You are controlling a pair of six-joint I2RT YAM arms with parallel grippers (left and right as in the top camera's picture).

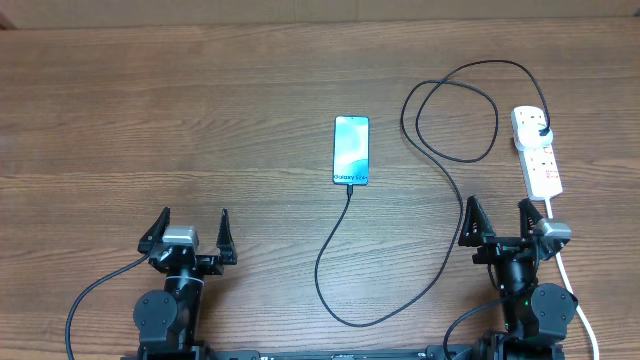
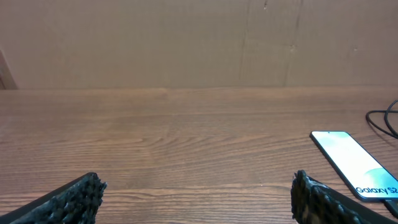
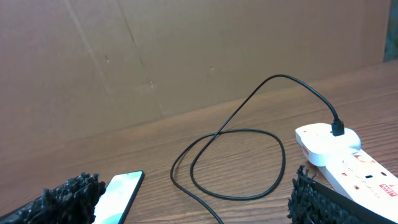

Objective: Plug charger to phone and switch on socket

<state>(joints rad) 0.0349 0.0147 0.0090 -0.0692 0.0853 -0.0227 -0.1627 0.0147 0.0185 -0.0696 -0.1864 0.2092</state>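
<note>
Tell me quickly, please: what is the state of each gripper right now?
Left gripper: open, holding nothing.
Right gripper: open, holding nothing.

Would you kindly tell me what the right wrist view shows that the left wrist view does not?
Only right wrist: the white socket, with the charger plugged into it and its cable looping on the table. Only left wrist: the "Galaxy" lettering on the phone. Both: the lit phone, a stretch of black cable, the wooden table and the brown wall behind.
</note>
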